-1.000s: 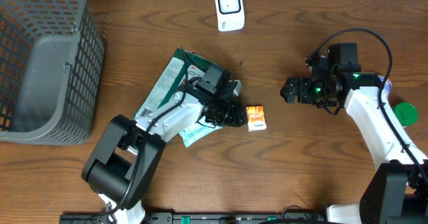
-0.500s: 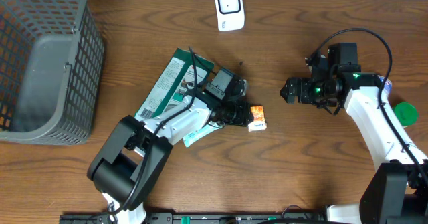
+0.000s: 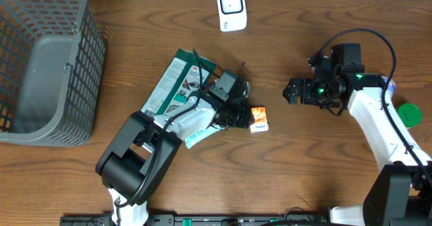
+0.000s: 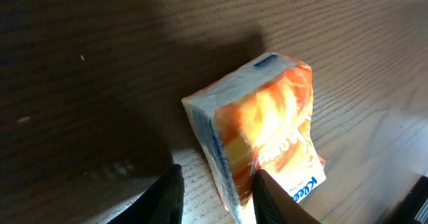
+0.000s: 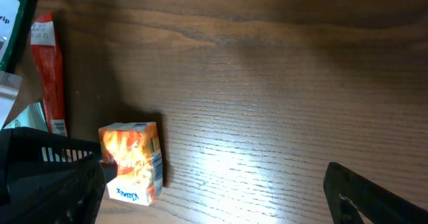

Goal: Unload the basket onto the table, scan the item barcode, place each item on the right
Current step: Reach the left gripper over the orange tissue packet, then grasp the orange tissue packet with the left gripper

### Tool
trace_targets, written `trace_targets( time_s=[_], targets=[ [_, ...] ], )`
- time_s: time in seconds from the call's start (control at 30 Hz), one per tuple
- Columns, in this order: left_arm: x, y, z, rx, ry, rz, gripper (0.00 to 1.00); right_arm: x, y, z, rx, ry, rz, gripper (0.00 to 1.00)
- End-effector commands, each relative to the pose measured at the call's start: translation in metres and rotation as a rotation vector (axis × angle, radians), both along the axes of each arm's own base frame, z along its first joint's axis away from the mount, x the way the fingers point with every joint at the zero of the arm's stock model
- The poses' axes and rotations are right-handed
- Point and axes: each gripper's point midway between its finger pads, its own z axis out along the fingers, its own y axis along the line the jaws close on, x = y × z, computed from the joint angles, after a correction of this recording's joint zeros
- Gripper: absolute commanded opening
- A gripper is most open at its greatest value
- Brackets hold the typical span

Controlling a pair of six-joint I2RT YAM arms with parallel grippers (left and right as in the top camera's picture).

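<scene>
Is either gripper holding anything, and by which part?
Nothing held. Left gripper straddles one end of the tissue pack, one finger clear of it; right gripper empty.

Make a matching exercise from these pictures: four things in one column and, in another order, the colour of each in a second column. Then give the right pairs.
Things:
1. tissue pack in the middle of the table
2. basket at the left
3. scanner at the far edge
4. round object at the right edge

Colours:
a. green
b. white
c. mostly orange
d. grey

Pairs: 1-c, 2-d, 3-b, 4-a
</scene>
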Motion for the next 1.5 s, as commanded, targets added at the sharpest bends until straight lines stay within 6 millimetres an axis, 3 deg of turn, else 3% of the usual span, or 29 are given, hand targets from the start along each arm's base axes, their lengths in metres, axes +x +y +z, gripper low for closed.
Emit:
trace_targets(
  time_s=[0.0, 0.33, 0.5, 0.77, 0.87, 1.1, 1.13, 1.2, 1.27, 1.47],
  targets=[
    [-0.001, 0.001, -0.005, 0.013, 0.003, 0.002, 0.36, -0.003, 0.001, 0.000, 0.007, -0.002, 0.014, 0.99],
    [-0.005, 0.005, -0.033, 0.051, 0.062, 0.019, 0.36, -0.003, 0.001, 0.000, 0.007, -0.002, 0.014, 0.99],
    [-0.007, -0.005, -0.022, -0.022, 0.080, -0.003, 0.08, -0.003, 0.001, 0.000, 0.007, -0.001, 0.014, 0.99],
    [0.013, 0.001, 0.048, -0.269, 0.090, -0.001, 0.07, -0.004, 0.001, 0.000, 0.007, 0.002, 0.014, 0.99],
    [0.022, 0.012, 0.080, -0.422, 0.121, -0.013, 0.07, -0.004, 0.001, 0.000, 0.007, 0.002, 0.014, 0.99],
    [0.034, 0.053, 0.126, -0.696, 0.236, -0.028, 0.07, -0.005, 0.001, -0.001, 0.007, 0.004, 0.014, 0.99],
    [0.036, 0.058, 0.126, -0.702, 0.225, -0.025, 0.09, -0.005, 0.001, -0.001, 0.007, 0.005, 0.014, 0.99],
    [0.042, 0.064, 0.119, -0.668, 0.168, -0.020, 0.38, -0.005, 0.001, -0.002, 0.007, 0.007, 0.014, 0.99],
    [0.044, 0.061, 0.102, -0.574, 0.115, -0.006, 0.51, -0.006, 0.001, -0.002, 0.007, 0.008, 0.014, 0.99],
    [0.058, 0.053, 0.047, -0.174, -0.170, -0.043, 0.56, -0.006, 0.001, -0.003, 0.007, 0.010, 0.014, 0.99]
  ],
)
